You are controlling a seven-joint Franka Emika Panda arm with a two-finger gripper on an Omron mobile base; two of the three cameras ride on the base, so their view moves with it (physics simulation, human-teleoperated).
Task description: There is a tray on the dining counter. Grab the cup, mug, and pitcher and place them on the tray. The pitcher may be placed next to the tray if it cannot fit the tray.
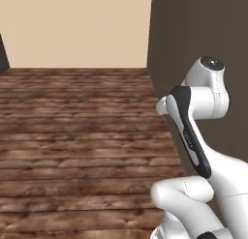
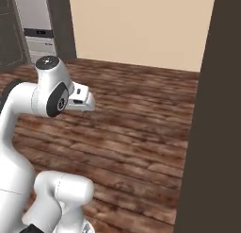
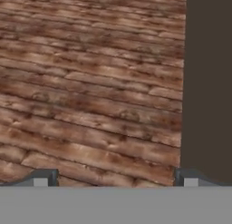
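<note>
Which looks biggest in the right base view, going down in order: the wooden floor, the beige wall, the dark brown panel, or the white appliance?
1. Wooden floor
2. Beige wall and dark brown panel: too alike to rank; the panel is nearer.
3. White appliance

brown plank floor [image 1: 72, 136], beige back wall [image 1: 77, 25], dark brown panel [image 2: 216, 133] at right.

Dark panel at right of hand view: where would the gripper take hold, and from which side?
The dark panel is a tall flat face with no handle or lip visible, so its vertical edge is the only candidate. Come from the wooden floor side, with the open gripper straddling that edge. Its thickness can't be told, so a grip may not be possible.
</note>
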